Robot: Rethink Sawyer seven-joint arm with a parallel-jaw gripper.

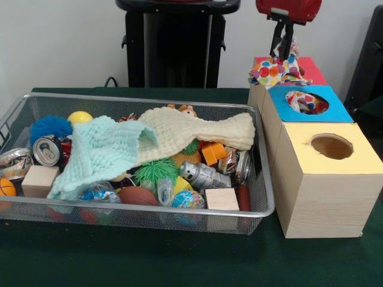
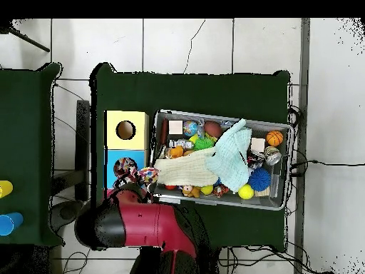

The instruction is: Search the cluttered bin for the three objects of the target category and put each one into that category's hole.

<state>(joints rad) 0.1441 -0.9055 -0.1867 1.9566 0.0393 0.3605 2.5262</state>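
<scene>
Front view: a dark green table (image 1: 179, 263) carries a wire mesh bin (image 1: 263, 197) and a row of wooden boxes with red, blue and yellow tops. The gripper (image 1: 285, 49) hangs vertically above the red-topped box (image 1: 311, 69), fingers closed on a polka-dot cloth (image 1: 276, 73) hanging in the air. A second patterned cloth sits in the blue box's hole (image 1: 307, 102).

Overhead view: the red arm (image 2: 153, 225) reaches toward the boxes; the polka-dot cloth (image 2: 147, 174) hangs beside the blue-topped box (image 2: 114, 160).
</scene>
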